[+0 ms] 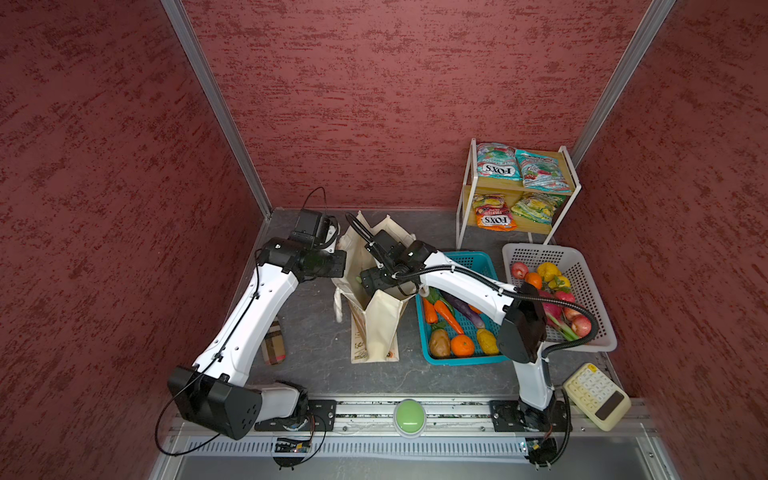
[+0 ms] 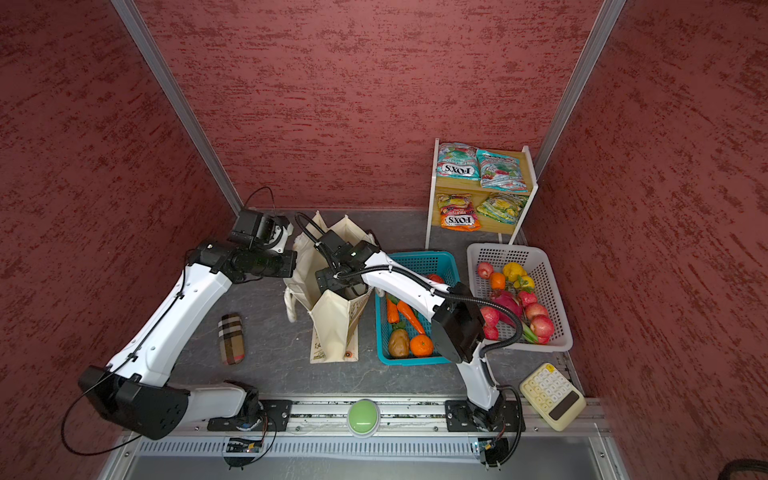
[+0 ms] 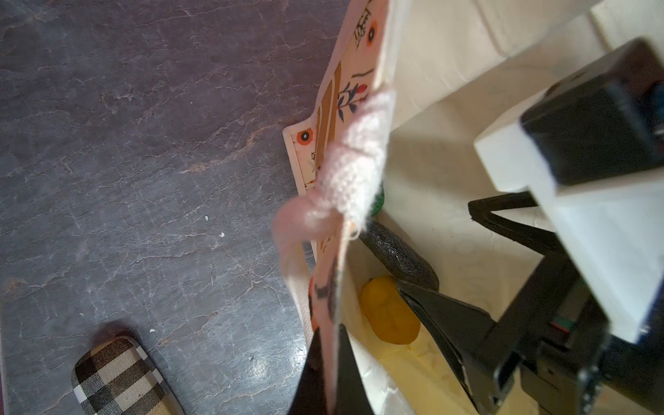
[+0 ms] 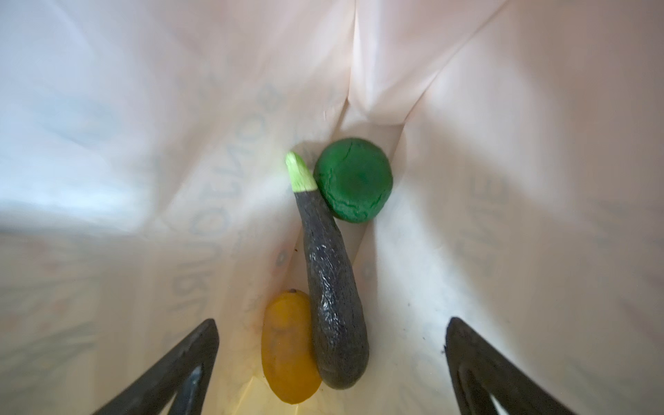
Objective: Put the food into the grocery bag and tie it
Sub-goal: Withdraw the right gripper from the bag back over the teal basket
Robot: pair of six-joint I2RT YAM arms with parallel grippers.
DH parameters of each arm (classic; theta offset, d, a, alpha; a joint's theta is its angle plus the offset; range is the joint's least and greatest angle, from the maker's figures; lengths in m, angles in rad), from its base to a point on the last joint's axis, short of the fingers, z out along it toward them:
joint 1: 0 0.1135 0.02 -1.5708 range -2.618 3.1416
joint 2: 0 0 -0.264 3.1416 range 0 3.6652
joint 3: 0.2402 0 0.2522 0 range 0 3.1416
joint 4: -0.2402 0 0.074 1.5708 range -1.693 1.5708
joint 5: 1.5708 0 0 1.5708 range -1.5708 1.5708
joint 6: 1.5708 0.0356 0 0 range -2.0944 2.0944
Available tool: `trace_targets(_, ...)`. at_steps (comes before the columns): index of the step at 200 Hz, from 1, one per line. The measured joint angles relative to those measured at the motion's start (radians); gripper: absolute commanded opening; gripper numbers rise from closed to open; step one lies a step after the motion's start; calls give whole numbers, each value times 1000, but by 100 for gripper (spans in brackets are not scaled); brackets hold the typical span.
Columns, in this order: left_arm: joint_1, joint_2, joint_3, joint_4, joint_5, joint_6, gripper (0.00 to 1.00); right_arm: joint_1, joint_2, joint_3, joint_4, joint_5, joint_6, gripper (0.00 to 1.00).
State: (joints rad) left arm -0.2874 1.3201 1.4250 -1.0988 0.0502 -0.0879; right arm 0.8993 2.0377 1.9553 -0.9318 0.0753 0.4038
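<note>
While the right gripper [image 4: 332,322] hangs inside the mouth of the grocery bag [image 1: 376,328] with its jaws spread wide and nothing between them, the likeliest trouble lies in the way out. Jaws that wide could snag the soft canvas wall or the rope handle [image 3: 355,161] and drag the tall bag over on the worktop [image 1: 316,328]. The left gripper [image 3: 328,363] has its jaws closed on the bag's rim, pinching the fabric edge. I judge that this pinch alone holds the mouth open, so if it slips the wall would probably fold in over the opening. Three pieces of food lie free on the bag's floor. The dark vegetable [image 4: 330,287] lies flat, its long axis running away from the right gripper along the floor crease, crosswise to the line between the two jaws. Its pale green stem end points past the green round piece [image 4: 354,179] just beside it, and its blunt end rests against the yellow piece [image 4: 284,348], which lies parallel to it. The bag itself stands upright with its mouth up. Much food is not yet packed: the teal basket [image 1: 482,259], the white basket [image 1: 582,266] and the sweet packets [image 1: 496,168] on the shelf [image 1: 467,195].
</note>
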Motion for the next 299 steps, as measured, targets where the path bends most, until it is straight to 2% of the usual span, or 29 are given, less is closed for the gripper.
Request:
trace_targets(44,0,-2,0,0,0,0,0,10,-63,117,-55,97,16,99)
trace_targets(99,0,-5,-6,3,0,0,0,10,-282,108,-69,375,22,99)
trace_targets(121,0,-6,-6,7,0,0,0,10,-426,-26,2,506,14,99)
trace_targets(140,0,-6,-7,8,0,0,0,10,-572,-220,104,625,34,99)
trace_targets(169,0,-6,-12,12,0,0,0,-6,-766,-505,235,723,109,99)
trace_targets(192,0,-6,-13,16,0,0,0,-55,-829,-584,241,732,209,99)
trace_targets(225,0,-6,-13,16,0,0,0,-133,-830,-628,170,702,384,99)
trace_targets(253,0,-6,-13,16,0,0,0,-205,-829,-738,96,591,545,99)
trace_targets(299,0,-5,-13,16,0,0,0,-275,-829,-908,67,400,734,99)
